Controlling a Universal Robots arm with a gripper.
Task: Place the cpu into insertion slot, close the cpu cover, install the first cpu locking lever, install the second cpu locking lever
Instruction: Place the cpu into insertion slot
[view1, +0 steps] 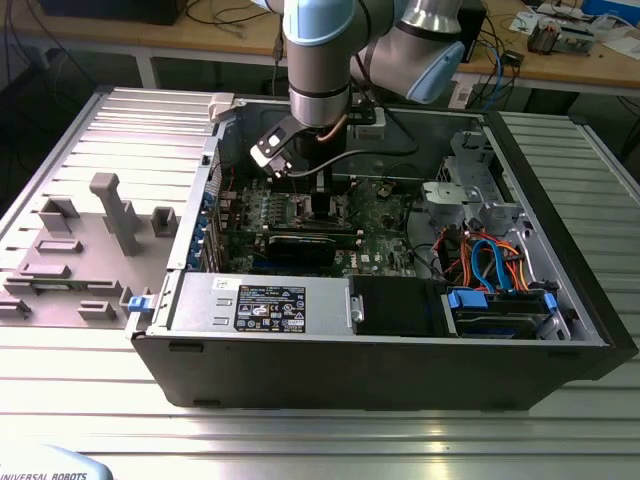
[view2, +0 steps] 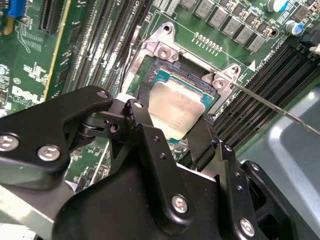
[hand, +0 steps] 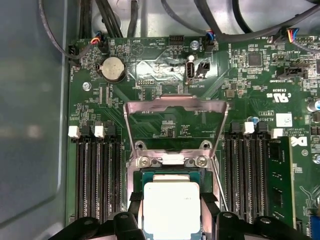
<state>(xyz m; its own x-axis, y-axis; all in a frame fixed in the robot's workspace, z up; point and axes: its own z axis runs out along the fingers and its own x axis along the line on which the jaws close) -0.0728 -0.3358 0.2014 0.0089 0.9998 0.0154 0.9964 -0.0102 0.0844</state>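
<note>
Exterior view overlooks case (view1: 380, 370) — both wrist views hug cpu (view2: 175, 107) (hand: 171, 210).

The square metal-topped cpu (hand: 171, 207) is silvery-grey, the flat motherboard (hand: 165, 75) green with pale print, its long memory slots (hand: 95, 175) black.

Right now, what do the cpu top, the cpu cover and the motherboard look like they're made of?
cpu: top looks like matte grey metal, from its dull even sheen. cpu cover: thin bare metal, probably steel; it glints and has folded edges. motherboard: glossy green laminate, likely coated fibreglass, with printed traces.
</note>
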